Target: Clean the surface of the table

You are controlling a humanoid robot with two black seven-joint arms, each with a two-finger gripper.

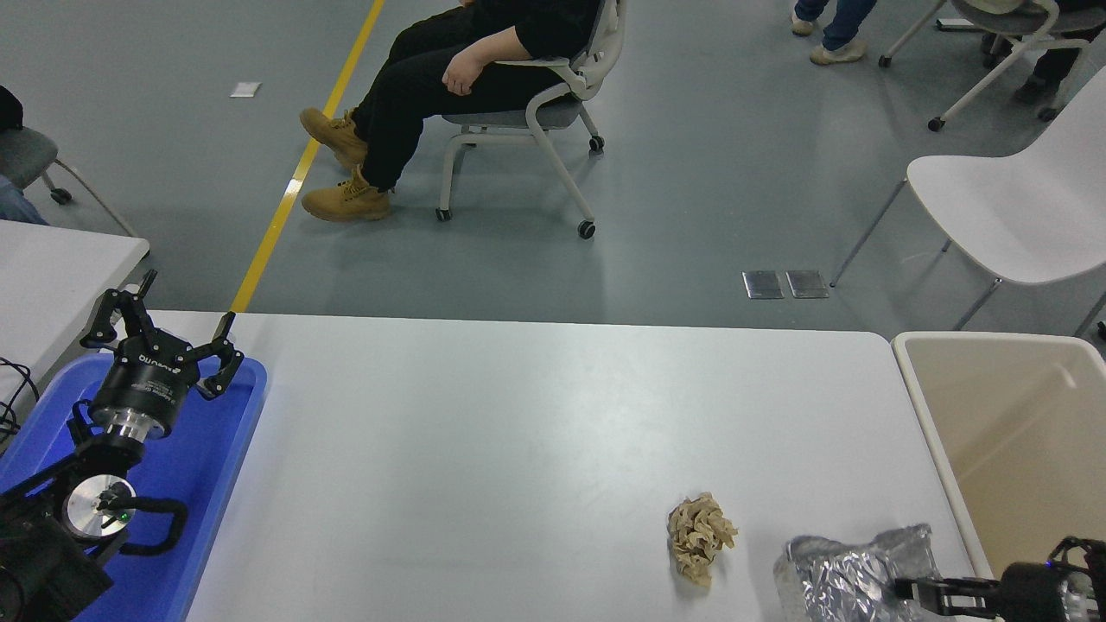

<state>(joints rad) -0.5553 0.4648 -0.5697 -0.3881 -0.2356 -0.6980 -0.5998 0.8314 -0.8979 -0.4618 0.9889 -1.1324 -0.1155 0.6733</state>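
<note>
Reaching in from the lower right corner, the right black end effector [899, 591] has its slim fingers against the near right side of the crumpled silver foil bag [851, 574], which bulges up off the wide matte white counter [536, 432]; the fingers look pinched on the foil, though the exact grip is hard to read at the picture's edge. The left black end effector [160, 341] is parked with its fingers spread wide and nothing in them, above the blue plastic tray [220, 466] at the lower left.

A crumpled tan paper wad [698, 537] lies just left of the bag, apart from it. Beside the counter's right edge stands a large cream plastic bin [1002, 432], open and seemingly without contents.

To do this step well, the grip should be firm on a thick fold, since foil is slippery and may tear or slide out. Lift the bag clear of the counter's edge and the bin's rim before carrying it right, then let go well inside the bin. The paper wad would be next.
</note>
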